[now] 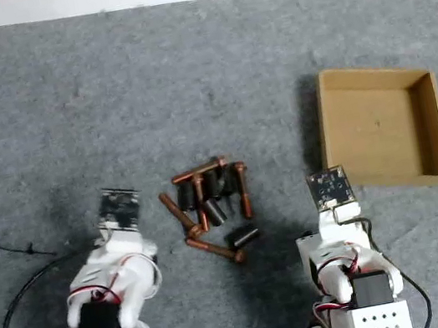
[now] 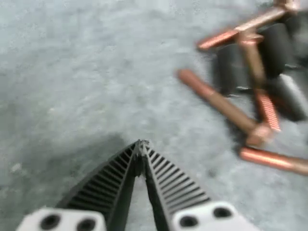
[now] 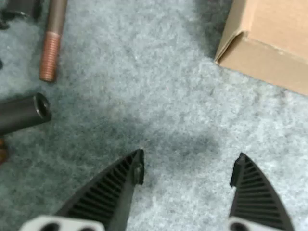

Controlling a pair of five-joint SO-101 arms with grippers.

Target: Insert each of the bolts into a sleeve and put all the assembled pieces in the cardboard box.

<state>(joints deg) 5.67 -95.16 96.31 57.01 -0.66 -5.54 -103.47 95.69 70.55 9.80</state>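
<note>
My left gripper [image 2: 142, 147]: tips pressed together, gripping nothing, near the bolts [image 2: 219, 103]. My right gripper [image 3: 188, 167]: spread wide, empty, between a sleeve [image 3: 21, 113] and the cardboard box [image 3: 269, 43].

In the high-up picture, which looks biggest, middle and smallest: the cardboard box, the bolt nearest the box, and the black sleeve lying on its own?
1. cardboard box: by far the largest.
2. bolt: long and thin.
3. black sleeve: shorter than the bolt but thicker, so these two are close.
</note>
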